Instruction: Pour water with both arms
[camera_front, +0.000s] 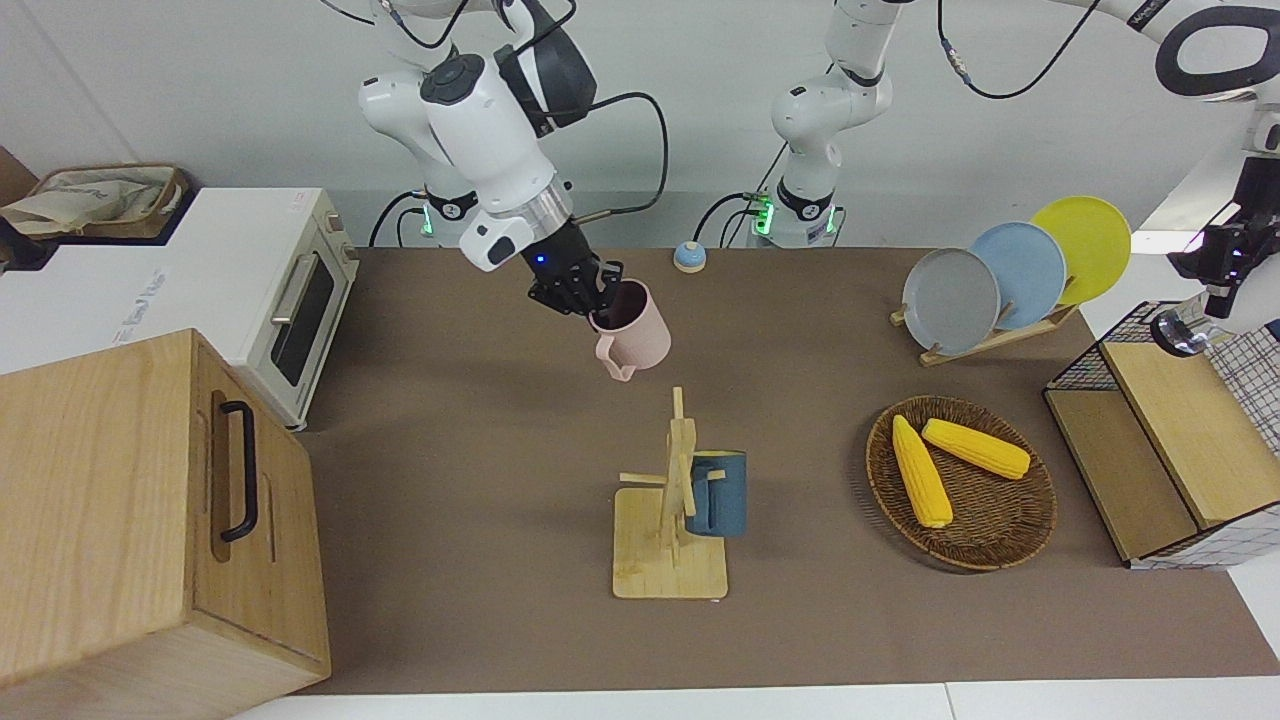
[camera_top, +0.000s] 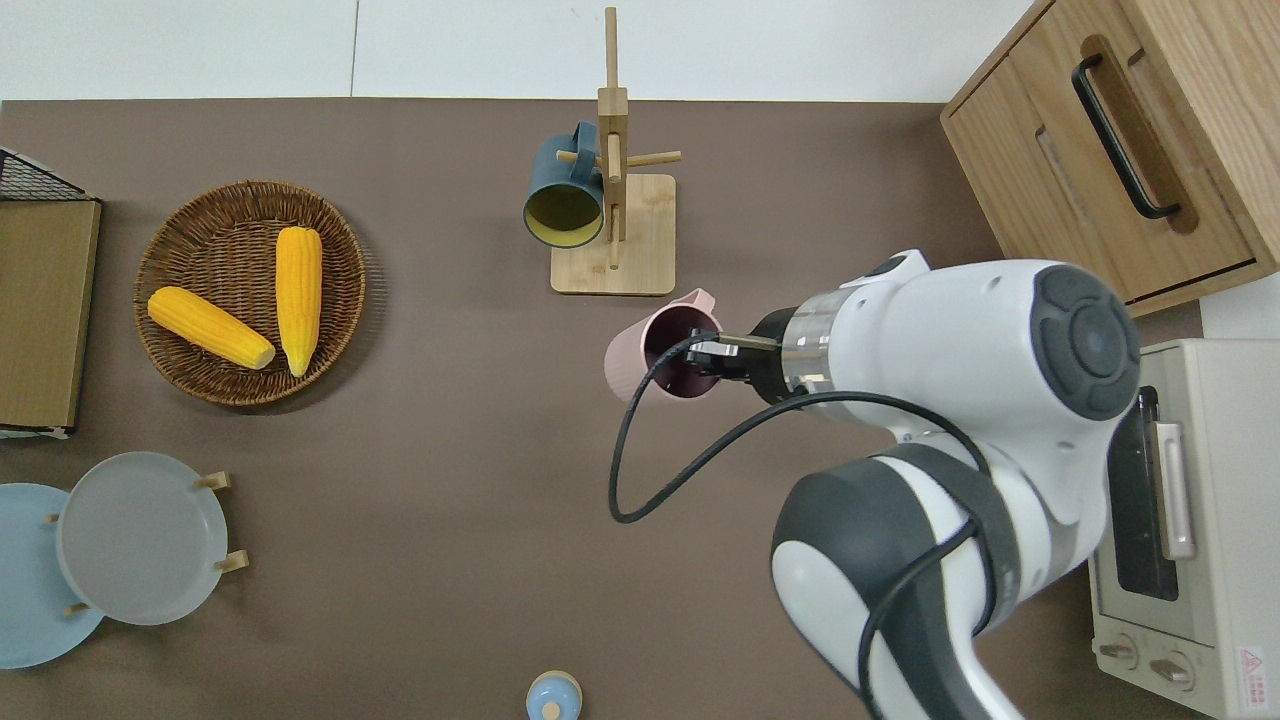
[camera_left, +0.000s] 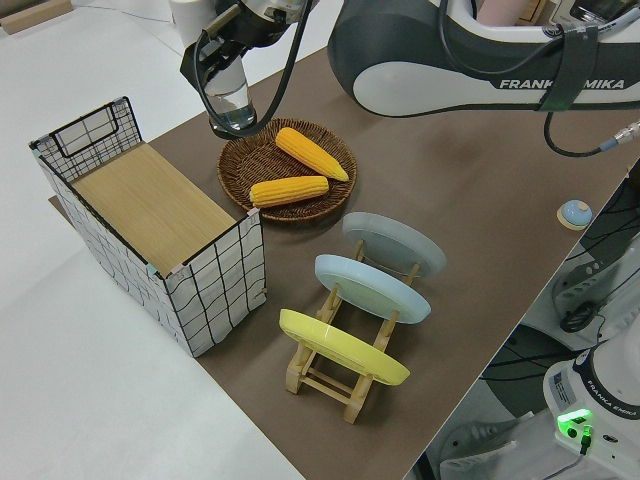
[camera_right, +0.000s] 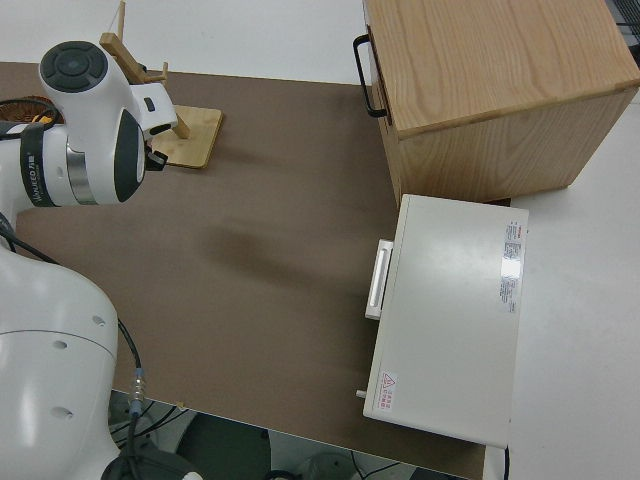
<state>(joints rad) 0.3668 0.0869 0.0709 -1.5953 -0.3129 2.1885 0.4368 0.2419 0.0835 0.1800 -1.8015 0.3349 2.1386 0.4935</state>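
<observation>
The right gripper (camera_top: 712, 352) is up in the air over the bare brown worktop (camera_top: 450, 480), its jaws pinched on the rim of a pink mug (camera_top: 660, 352), one jaw inside the mouth and one outside. The mug is tilted, its dark inside showing from above and its handle pointing toward the wooden mug stand (camera_top: 612, 200); whether anything is in it cannot be told. It hangs over a spot a little nearer to the robots than the stand's base. A dark blue mug (camera_top: 563, 190) with a yellowish inside hangs on a peg of that stand, lying sideways with its mouth toward the robots. The left gripper (camera_left: 222, 75) is up over the edge of the worktop at the left arm's end, between the wire basket (camera_left: 110, 135) and the woven tray (camera_left: 330, 200), its jaws closed on the top of a clear glass vessel (camera_left: 232, 105) that hangs below them; whether there is water in it cannot be told. The wire basket holds a flat wooden board (camera_left: 150, 205). The woven tray holds two ears of corn (camera_top: 235, 310) lying side by side at an angle. Three plates (camera_front: 1015, 275), grey, blue and yellow, stand on edge in a wooden rack. A toaster oven (camera_front: 240, 290) and a wooden cabinet (camera_front: 140, 510) stand at the right arm's end of the worktop.
</observation>
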